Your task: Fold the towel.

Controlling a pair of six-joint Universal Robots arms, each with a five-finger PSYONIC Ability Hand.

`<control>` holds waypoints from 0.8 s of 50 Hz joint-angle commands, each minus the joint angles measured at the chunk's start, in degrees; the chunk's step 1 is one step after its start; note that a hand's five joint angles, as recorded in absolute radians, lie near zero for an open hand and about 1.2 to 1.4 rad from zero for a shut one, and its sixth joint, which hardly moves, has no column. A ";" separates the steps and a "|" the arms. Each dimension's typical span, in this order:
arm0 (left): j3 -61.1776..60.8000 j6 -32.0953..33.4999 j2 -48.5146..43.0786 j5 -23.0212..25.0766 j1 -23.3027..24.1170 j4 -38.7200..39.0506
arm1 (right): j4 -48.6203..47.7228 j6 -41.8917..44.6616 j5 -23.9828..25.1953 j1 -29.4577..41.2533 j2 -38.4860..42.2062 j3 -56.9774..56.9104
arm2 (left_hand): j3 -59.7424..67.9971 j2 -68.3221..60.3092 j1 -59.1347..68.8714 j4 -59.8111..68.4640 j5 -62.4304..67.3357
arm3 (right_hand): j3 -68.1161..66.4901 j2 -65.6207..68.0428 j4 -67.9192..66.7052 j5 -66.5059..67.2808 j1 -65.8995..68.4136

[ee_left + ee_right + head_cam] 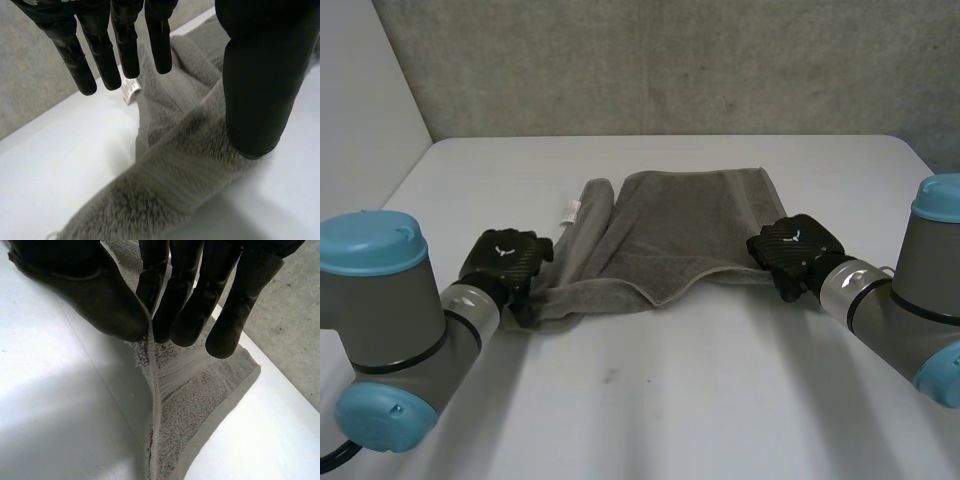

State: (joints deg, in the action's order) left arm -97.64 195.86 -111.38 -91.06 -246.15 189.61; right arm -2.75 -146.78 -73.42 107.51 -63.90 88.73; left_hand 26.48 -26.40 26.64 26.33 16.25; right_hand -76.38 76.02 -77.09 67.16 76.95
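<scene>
You have the grey terry towel (690,225) lying in the middle of the white bench (720,400), and by my reading the fold is barely begun. The far part lies fairly flat. The side toward your left hand (505,258) is rolled and twisted into a thick strip, with a small white label (569,211) showing beside it, and the near edge sags in an uneven curve between the two hands. Your right hand (795,248) is at the near right corner, and its wrist view shows the hem of the towel pinched between the thumb and the fingers (172,300), the cloth rising from the bench into that pinch. That corner is secured. Your left hand sits at the near left end of the twisted strip. In its wrist view the fingers (127,50) are straight and spread clear of the cloth, while the thumb rests against the strip, so it is open and has no real grip on the towel. I judge that what remains is nearly everything: close the left hand on its corner, draw the twisted side out flat, then carry both near corners over to the far edge and smooth the result. No clean crease is visible anywhere yet.
</scene>
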 commanded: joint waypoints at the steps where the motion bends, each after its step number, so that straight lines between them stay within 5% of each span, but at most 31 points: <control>1: -1.24 0.92 -0.50 0.00 -1.44 0.15 | -0.06 0.09 0.21 -0.63 0.45 -0.05 | 3.75 -3.84 3.59 3.90 3.99 | -3.62 3.98 -2.91 2.84 3.05; 14: -1.24 9.01 -3.23 0.00 -6.45 0.32 | -0.06 0.36 -0.05 -2.57 1.06 -0.66 | 19.39 -19.48 19.23 19.54 19.63 | -3.62 3.98 -2.91 2.84 3.05; 20: -1.33 9.01 -2.62 0.00 -6.89 0.23 | -0.06 -0.26 0.03 -2.74 1.24 -0.57 | 53.49 -53.58 53.33 53.64 53.73 | -3.62 3.98 -2.91 2.84 3.05; 32: -0.45 8.66 2.05 0.09 -6.71 0.06 | 0.73 -2.54 -0.40 -3.36 1.06 -2.24 | 53.52 -53.60 53.36 53.67 53.75 | -3.62 3.98 -2.91 2.84 3.05; 40: 1.04 8.75 17.40 -0.08 -6.62 -0.38 | 17.13 -2.81 1.17 -7.48 -10.44 -14.43 | 53.52 -53.60 53.36 53.67 53.75 | -3.62 3.98 -2.91 2.84 3.05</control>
State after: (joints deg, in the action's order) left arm -97.82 204.50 -105.19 -91.04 -252.79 189.42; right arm 2.33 -149.47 -73.68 102.86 -66.40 83.44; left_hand 69.63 -69.72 68.32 69.76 58.76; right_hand -76.39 76.02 -77.09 67.16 76.95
